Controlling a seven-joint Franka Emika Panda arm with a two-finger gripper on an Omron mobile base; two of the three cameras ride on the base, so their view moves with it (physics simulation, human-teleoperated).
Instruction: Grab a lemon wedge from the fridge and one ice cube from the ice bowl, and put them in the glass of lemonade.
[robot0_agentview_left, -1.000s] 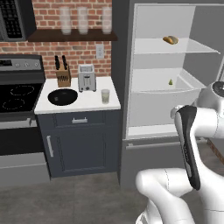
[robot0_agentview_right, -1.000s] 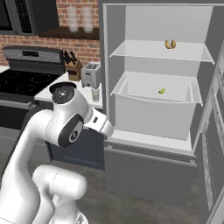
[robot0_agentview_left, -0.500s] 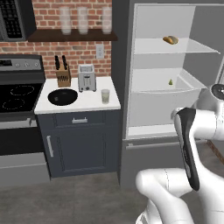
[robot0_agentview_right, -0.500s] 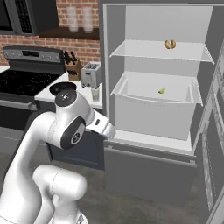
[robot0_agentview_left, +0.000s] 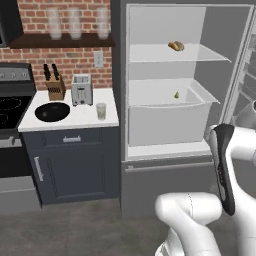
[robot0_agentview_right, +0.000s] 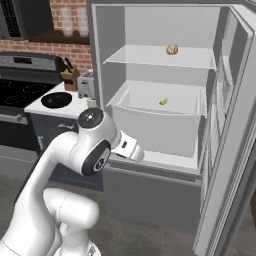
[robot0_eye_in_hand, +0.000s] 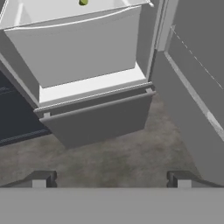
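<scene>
Left base view: the fridge stands with its door swung open, exposing the white shelved interior. The lemon wedge lies on the lower shelf, just above the white drawer-like bin on the middle level, untouched; an orange-brown bun sits on the shelf above it. On the white counter to the left, the ice bowl rests near the toaster, and the glass of lemonade stands apart from the bowl, to its right; the ice cube is too small to make out here. Right base view: the arm is folded low in front of the fridge, well apart from the bin; the lemon wedge remains on the lower shelf, and the bun on the upper shelf. The ice bowl is seen on the counter beyond the arm. Hand view: the gripper has its fingertips spread wide with nothing between them, and it looks toward the lower front of the fridge and the floor; the lemon wedge appears at the very top edge. Assessment: access to the fridge is achieved; neither item is picked up, and nothing is visibly added to the glass. Both retrievals and both placements remain outstanding.
</scene>
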